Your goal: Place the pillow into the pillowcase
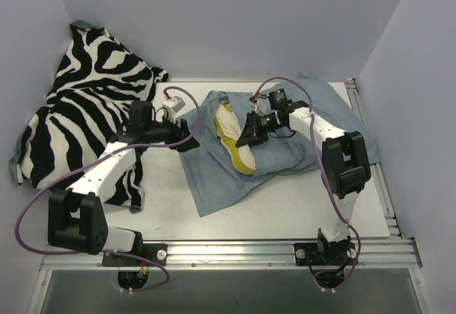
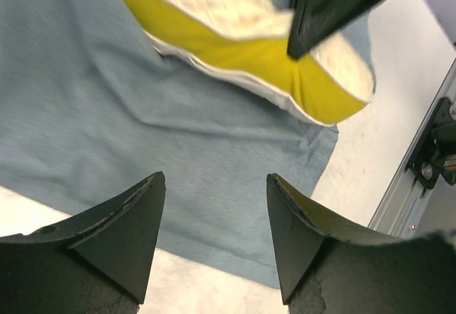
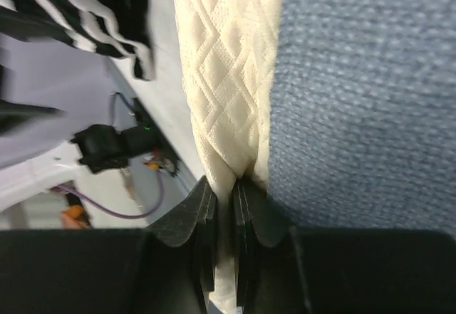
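Top view: pillowcase (image 1: 285, 139), plain grey-blue face up, lies rumpled over the middle and right of the table (image 1: 299, 211). Pillow (image 1: 229, 130) is partly inside it, long axis roughly 12 to 6 o'clock, cream quilted top, yellow edge showing at the 6 o'clock end. Its 3 o'clock side meets the blue cloth.

Right arm (image 1: 342, 159) reaches in from 3 o'clock. Right jaws are together, clamped on the pillow's cream fabric at its 3 o'clock edge; the right wrist view shows the quilted cloth (image 3: 221, 79) pinched between them, with the blue pillowcase (image 3: 363, 93) just beside at 3 o'clock.

Left arm (image 1: 117, 159) comes in from 9 o'clock. Left jaws are apart, nothing between them, hanging over the pillowcase's 9 o'clock edge, near the pillow but not touching it. The left wrist view shows blue cloth (image 2: 107, 100) under them and the pillow's yellow edge (image 2: 285, 65) at 12 to 1 o'clock.

Zebra-print cloth (image 1: 78, 107) is heaped at 9 to 10 o'clock, partly under the left arm.
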`<state>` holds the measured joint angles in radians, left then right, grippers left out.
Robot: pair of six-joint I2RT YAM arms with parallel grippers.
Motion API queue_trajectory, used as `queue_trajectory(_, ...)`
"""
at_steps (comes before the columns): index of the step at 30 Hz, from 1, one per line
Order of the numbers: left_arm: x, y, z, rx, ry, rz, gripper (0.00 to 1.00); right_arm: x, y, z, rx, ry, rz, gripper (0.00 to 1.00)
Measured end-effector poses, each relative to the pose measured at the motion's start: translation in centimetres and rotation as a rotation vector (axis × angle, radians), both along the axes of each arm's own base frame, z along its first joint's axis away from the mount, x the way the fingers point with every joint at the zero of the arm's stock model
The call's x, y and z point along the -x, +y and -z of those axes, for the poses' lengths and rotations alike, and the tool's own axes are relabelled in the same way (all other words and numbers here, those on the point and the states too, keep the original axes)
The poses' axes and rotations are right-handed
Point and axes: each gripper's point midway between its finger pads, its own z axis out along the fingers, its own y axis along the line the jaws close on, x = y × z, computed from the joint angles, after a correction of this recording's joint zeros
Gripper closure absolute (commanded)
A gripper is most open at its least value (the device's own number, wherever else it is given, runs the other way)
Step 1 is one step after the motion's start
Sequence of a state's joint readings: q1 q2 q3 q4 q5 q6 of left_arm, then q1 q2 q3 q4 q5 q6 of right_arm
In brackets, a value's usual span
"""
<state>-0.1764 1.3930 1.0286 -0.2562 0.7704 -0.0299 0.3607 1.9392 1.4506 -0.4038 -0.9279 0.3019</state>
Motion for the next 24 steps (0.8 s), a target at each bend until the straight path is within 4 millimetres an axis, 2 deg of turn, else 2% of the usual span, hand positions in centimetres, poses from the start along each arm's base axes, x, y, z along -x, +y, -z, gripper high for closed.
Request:
queue_trajectory(4,3.2,-3.5,4.2,-0.069,0.083,0.033,0.27,-0.5,1.4,-1.0,-0.160,0.103,0.097,1.00)
queue_trajectory(7,4.0,-6.2,5.1,-0.062,0.123,0.039,0.25,-1.4,2.2,-1.3,-0.278,0.179,0.186,1.00)
queue_trajectory(11,1.3,-7.1,6.1,0.001,0.169,-0.079,0.25,-2.9,2.7,-3.3,-0.432,0.266,0.277,1.00)
queue_trajectory(16,-1.7,-6.9,9.0,0.045,0.267,-0.240,0.23,-4.3,2.6,-6.3,-0.545,0.271,0.304,1.00)
queue_trajectory(20,-3.9,-6.7,10.7,0.047,0.321,-0.341,0.20,-4.1,2.4,-6.4,-0.568,0.291,0.315,1.00)
queue_trajectory(22,-5.3,-6.9,10.8,0.058,0.318,-0.373,0.09,-3.8,2.4,-6.1,-0.567,0.309,0.319,1.00)
queue_trajectory(24,-6.5,-7.2,10.6,0.079,0.309,-0.396,0.08,-3.5,2.4,-5.8,-0.563,0.325,0.322,1.00)
